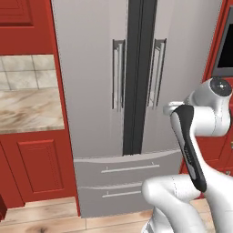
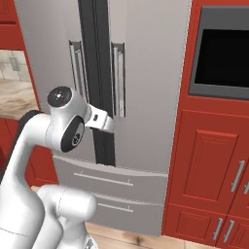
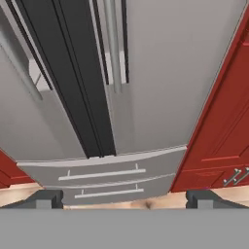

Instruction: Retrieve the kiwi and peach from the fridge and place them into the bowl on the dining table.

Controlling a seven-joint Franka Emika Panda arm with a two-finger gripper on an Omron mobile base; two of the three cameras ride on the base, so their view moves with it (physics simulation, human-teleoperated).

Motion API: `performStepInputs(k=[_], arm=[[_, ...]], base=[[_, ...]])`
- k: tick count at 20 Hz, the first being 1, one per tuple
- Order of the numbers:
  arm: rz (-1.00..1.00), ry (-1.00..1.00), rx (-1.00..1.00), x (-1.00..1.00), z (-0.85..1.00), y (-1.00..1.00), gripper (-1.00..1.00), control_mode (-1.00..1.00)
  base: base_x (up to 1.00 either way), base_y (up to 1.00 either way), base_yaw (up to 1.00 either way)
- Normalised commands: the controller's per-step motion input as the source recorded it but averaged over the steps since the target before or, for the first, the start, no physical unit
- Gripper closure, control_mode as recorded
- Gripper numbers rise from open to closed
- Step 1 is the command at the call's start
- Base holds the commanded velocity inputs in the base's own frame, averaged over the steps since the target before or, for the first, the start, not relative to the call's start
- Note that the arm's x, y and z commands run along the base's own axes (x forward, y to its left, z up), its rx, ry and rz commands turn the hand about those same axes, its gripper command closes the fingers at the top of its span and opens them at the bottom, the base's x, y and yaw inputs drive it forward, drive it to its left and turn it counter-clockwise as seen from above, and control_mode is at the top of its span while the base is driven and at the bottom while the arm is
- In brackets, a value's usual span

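Note:
The fridge (image 1: pixel 91 91) (image 2: pixel 151 97) (image 3: pixel 155 73) stands straight ahead, silver-grey, with both doors shut along the dark centre seam. Its two bottom drawers (image 3: pixel 99 177) are shut too. Vertical bar handles flank the seam: the right door's handle (image 1: pixel 157 73) (image 2: pixel 118 80) (image 3: pixel 114 48) and the left door's handle (image 1: pixel 118 75) (image 2: pixel 78 73). My gripper (image 3: pixel 126 199) is open, fingertips (image 3: pixel 48 198) wide apart with nothing between them, and it faces the fridge's right door from a short distance. The kiwi, peach, bowl and dining table are out of view.
Red cabinets (image 2: pixel 214 160) stand right of the fridge, with a dark built-in oven (image 2: pixel 223 53) above them. Left of the fridge a marble counter (image 1: pixel 27 109) rests on red cabinets under a tiled wall. A wooden floor (image 1: pixel 45 218) lies below.

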Motion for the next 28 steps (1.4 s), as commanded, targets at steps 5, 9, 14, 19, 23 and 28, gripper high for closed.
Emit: performStepInputs(k=[5, 9, 14, 19, 23, 28], arm=[[0.07, -0.02, 0.0, 0.6, 0.28, -0.04, -1.0, -1.0], [0.04, 0.0, 0.0, 0.75, 0.12, 0.0, -1.0, -1.0], [0.0, 0.01, 0.0, 0.72, 0.0, -0.01, -1.0, -1.0], [0.0, -0.08, 0.0, 0.7, 0.0, -0.03, -1.0, -1.0], [0.0, 0.0, 0.0, 0.7, 0.0, -0.12, -1.0, -1.0], [0.0, 0.0, 0.0, 0.68, 0.0, -0.18, -1.0, -1.0]], base=[[0.0, 0.0, 0.0], [0.0, 0.0, 0.0], [0.0, 0.0, 0.0], [0.0, 0.0, 0.0], [0.0, 0.0, 0.0], [0.0, 0.0, 0.0]])
